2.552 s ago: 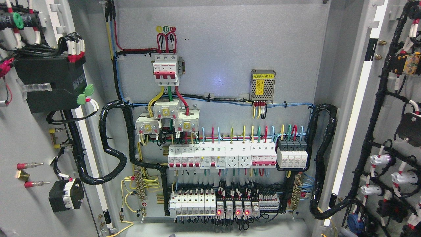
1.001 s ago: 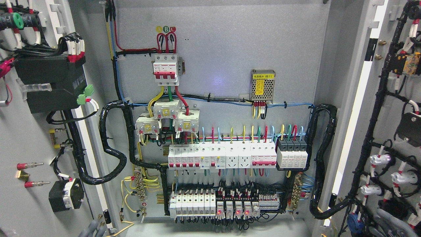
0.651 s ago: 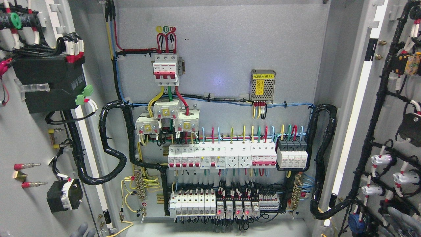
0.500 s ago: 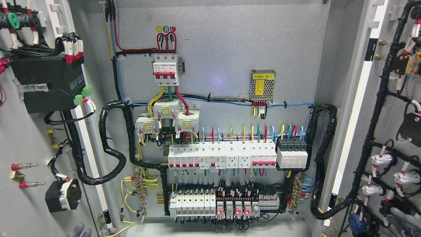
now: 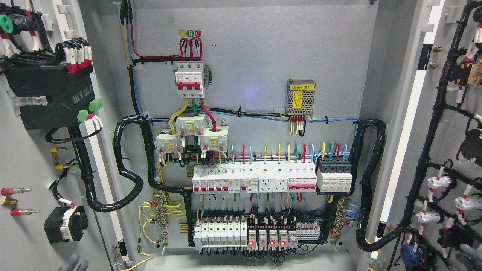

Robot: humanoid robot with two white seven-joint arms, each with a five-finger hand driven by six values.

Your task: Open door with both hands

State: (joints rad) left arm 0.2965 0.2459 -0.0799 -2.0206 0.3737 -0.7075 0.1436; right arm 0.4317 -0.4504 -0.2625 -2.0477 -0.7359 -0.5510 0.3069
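Both grey cabinet doors stand swung outward, their inner faces toward me. The left door (image 5: 26, 158) carries a black module (image 5: 51, 94) and wiring; the right door (image 5: 448, 150) carries a black cable harness (image 5: 429, 143) with white connectors. A small grey part of my left hand (image 5: 73, 263) shows at the bottom edge against the left door. Only a grey sliver of my right hand (image 5: 470, 251) shows at the lower right, low on the right door. How each hand is set on its door is hidden.
The cabinet's back panel (image 5: 256, 49) is exposed, with a red-and-white main breaker (image 5: 190, 79), a mesh power supply (image 5: 300, 97), rows of white breakers (image 5: 241, 180) and relays with red lights (image 5: 271, 239). Black conduit loops (image 5: 130, 177) hang beside both hinges.
Both hands came into view at the bottom corners. Both doors have swung further outward: the left door's parts shifted left, the right door's parts shifted right. The hands moved outward with them.
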